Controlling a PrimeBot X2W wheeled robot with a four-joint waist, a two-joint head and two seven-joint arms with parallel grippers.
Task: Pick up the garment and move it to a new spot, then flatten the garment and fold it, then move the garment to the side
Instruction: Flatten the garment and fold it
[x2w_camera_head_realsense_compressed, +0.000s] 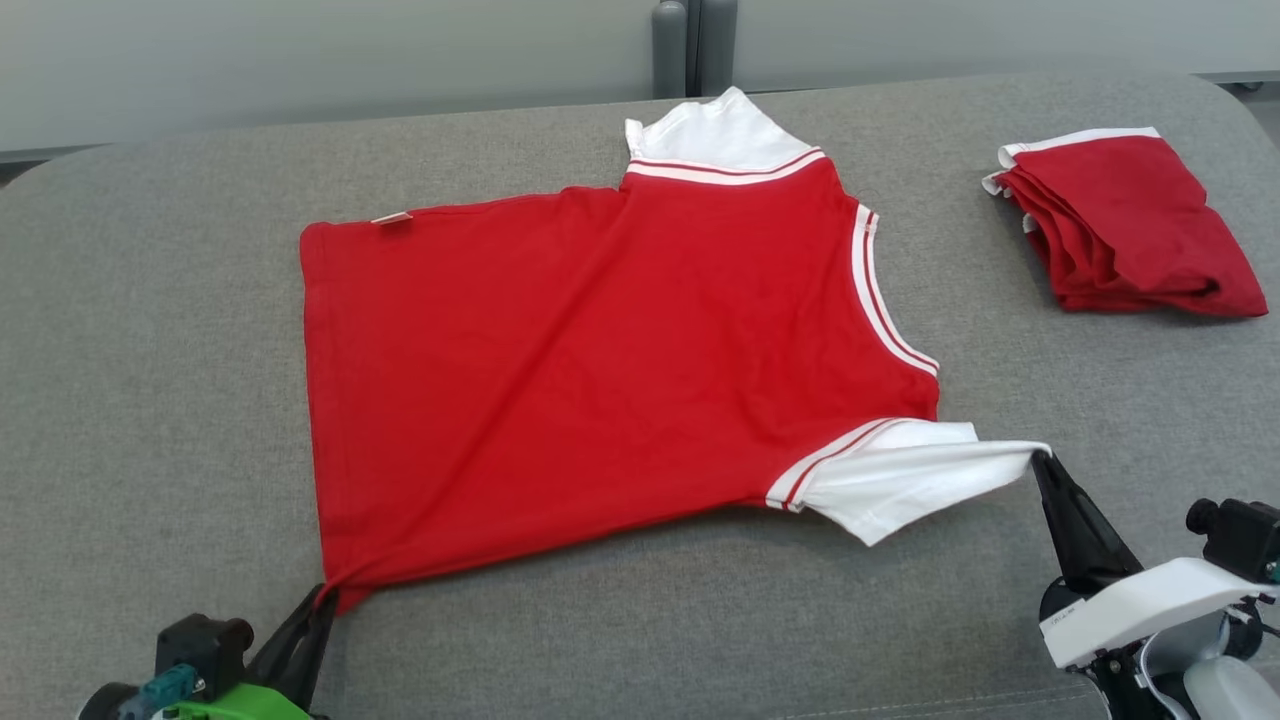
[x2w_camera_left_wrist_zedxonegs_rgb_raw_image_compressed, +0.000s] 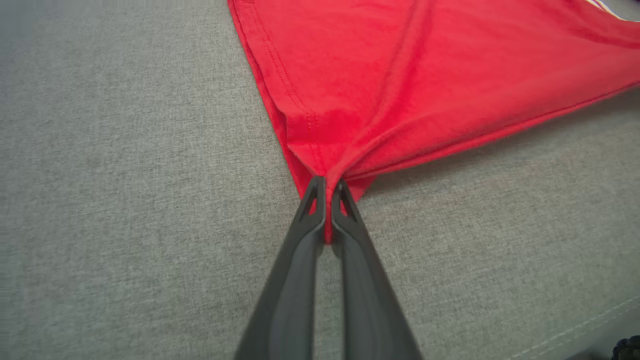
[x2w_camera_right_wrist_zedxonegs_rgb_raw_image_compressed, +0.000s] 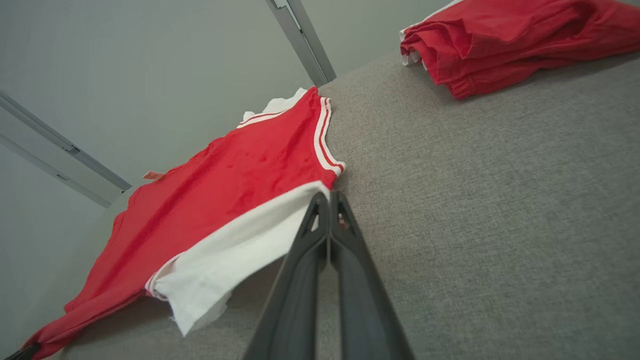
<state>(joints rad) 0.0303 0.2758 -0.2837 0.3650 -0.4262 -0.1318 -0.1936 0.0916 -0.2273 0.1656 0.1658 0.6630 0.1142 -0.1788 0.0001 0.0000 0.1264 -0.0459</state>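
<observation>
At 7 o'clock the left jaws pinch the hem corner of the red cotton T-shirt with white sleeves (x2w_camera_head_realsense_compressed: 600, 340); at 4 o'clock the right jaws clamp its near sleeve (x2w_camera_head_realsense_compressed: 900, 475). It lies spread mid grey fabric surface (x2w_camera_head_realsense_compressed: 150, 400). Folding seems next: lift both grips together toward 12. A folded red garment (x2w_camera_head_realsense_compressed: 1130, 225) sits at 2.

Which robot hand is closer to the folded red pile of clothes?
Right. The right gripper pinches the white sleeve tip, with grey surface between it and the folded pile. The left gripper pinches the bottom corner of the shirt, far on the other side.
</observation>
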